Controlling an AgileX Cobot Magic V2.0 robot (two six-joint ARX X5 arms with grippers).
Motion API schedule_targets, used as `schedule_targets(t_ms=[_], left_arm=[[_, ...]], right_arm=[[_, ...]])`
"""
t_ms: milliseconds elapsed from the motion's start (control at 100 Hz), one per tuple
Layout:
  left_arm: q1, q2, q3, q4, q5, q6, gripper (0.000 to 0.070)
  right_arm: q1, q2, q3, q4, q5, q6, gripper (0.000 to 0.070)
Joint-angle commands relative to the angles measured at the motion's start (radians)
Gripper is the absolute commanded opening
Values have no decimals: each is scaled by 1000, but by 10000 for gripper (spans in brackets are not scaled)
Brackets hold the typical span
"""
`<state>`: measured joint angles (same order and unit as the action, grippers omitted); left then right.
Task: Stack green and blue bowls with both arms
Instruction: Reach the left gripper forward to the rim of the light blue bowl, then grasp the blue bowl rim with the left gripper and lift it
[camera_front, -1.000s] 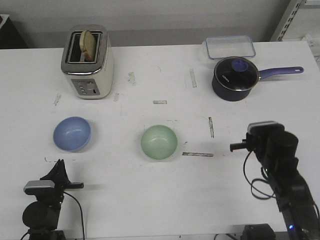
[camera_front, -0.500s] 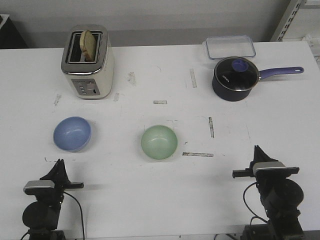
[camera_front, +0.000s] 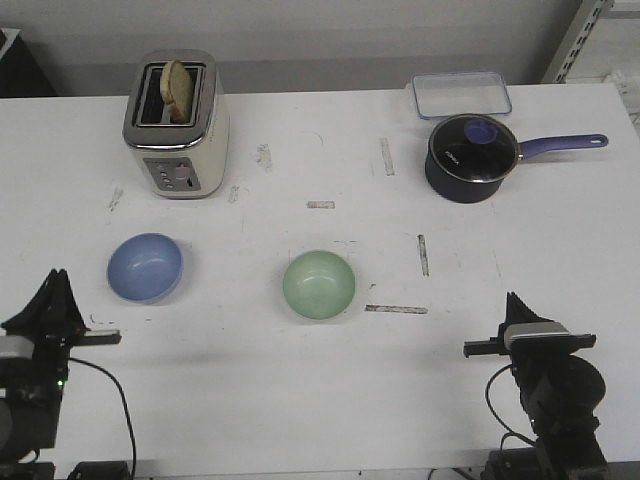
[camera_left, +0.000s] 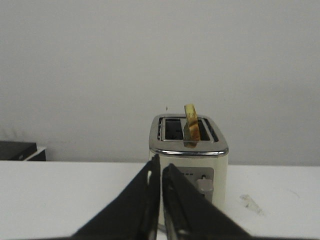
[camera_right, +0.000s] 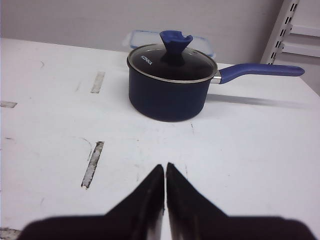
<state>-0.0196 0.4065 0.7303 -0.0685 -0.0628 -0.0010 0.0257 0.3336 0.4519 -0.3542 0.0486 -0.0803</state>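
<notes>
The blue bowl (camera_front: 145, 267) sits upright on the white table at the left. The green bowl (camera_front: 318, 284) sits upright near the table's middle, apart from it. My left gripper (camera_front: 57, 275) is at the near left edge, shut and empty, just near and left of the blue bowl. In the left wrist view the left gripper (camera_left: 160, 161) points at the toaster; neither bowl shows there. My right gripper (camera_front: 512, 298) is at the near right, shut and empty, well right of the green bowl. In the right wrist view the right gripper (camera_right: 165, 167) faces the pot.
A cream toaster (camera_front: 176, 125) with a slice of bread stands at the back left. A dark navy pot (camera_front: 471, 158) with a purple handle and a clear plastic box (camera_front: 460, 94) are at the back right. Tape marks (camera_front: 395, 308) dot the table.
The right arm eased back a little at the near right, well right of the green bowl. The left arm then shifted left, toward the table's left edge.
</notes>
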Motion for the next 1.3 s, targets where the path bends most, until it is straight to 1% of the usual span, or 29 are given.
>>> schedule_targets(t_ms=[0,150,200,230,270,320,380,400,440,470,550,770,920,990,1090,1100,1110,1120,1130,1200,1220,1230,1280,1290], left_arm=[[6,138,127,-57,-13,19,1],[45,404,329,-249,-19,15,4],[67,485,377,-307,-15,14,25],[80,531,400,-336,-10,14,69],[96,589,424,-373,-2,13,151],[112,655,442,-407,22,0,273],[127,721,444,-426,52,-44,419],[132,742,444,-434,62,-58,456],[141,785,444,-445,77,-84,502],[147,815,444,-454,91,-97,514],[159,892,444,-481,115,-97,527],[173,1069,444,-491,114,-94,527],[173,1138,444,-497,114,-94,523],[173,1159,444,-511,114,-93,501],[173,1174,444,-528,114,-93,357],[173,1175,444,-529,114,-93,332],[173,1175,444,-529,114,-93,322],[173,1175,444,-529,114,-93,293],[173,1175,444,-529,114,-93,282],[179,1174,444,-523,114,-93,128],[179,1174,444,-522,114,-93,100],[180,1174,444,-521,114,-93,74],[180,1174,444,-521,114,-93,0],[180,1174,444,-521,114,-94,0]], right_arm=[[2,9,4,9,1,13,0],[2,15,4,9,0,13,0],[2,15,4,9,0,13,0],[2,15,4,9,0,13,0],[2,15,4,9,0,13,0],[2,15,4,9,0,13,0],[2,15,4,9,0,13,0],[2,15,4,9,0,13,0],[2,15,4,9,0,13,0],[2,15,4,8,0,13,0],[2,15,4,8,0,13,0],[2,15,4,5,0,13,0],[2,15,4,3,1,13,0],[2,15,4,3,0,13,0],[2,15,4,3,1,13,0],[2,15,4,3,1,13,0],[2,15,4,3,1,13,0],[2,15,4,3,1,13,0],[2,15,4,3,1,13,0],[2,15,4,3,1,13,0],[2,15,4,3,1,13,0],[2,15,4,3,1,13,0],[2,15,4,3,1,13,0],[2,15,4,3,1,13,0]])
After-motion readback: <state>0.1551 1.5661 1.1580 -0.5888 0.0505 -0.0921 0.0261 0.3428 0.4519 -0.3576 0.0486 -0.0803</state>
